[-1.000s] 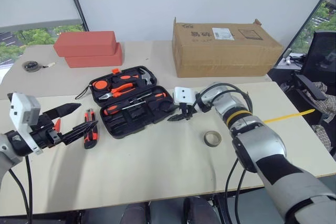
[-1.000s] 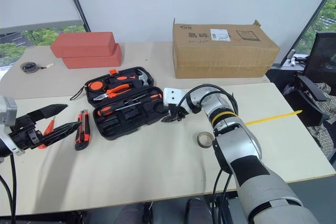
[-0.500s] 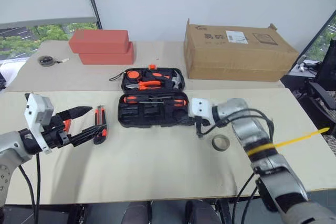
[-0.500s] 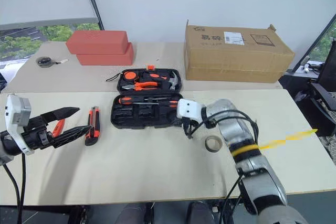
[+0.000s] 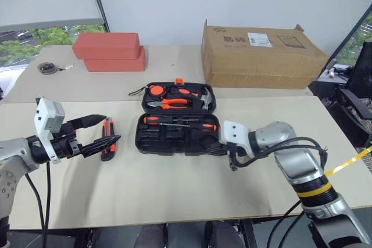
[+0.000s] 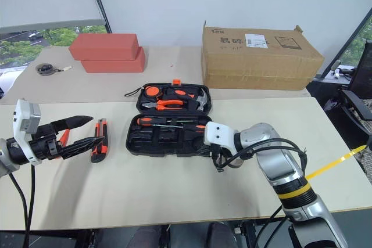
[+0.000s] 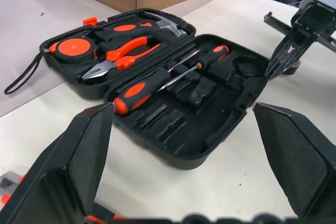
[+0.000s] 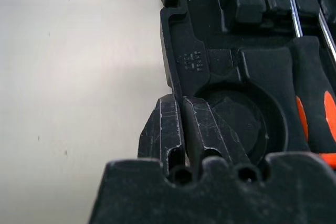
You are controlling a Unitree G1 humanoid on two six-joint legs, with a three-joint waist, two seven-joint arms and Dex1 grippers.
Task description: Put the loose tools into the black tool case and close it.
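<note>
Right wrist view: the right claw (image 8: 181, 129) is pinched on the front rim of the open black tool case (image 5: 174, 137), mid-table. The left claw (image 5: 99, 130) gapes empty beside the utility knife (image 5: 107, 147), toward the table's left edge.

Seen from head height by the twin eye views, looking forward and down across the table (image 5: 174, 190). Left wrist view low and level, facing the open black tool case (image 7: 173, 103) from nearby. Right wrist view pressed close against that case's rim. Case common to all views.
</note>
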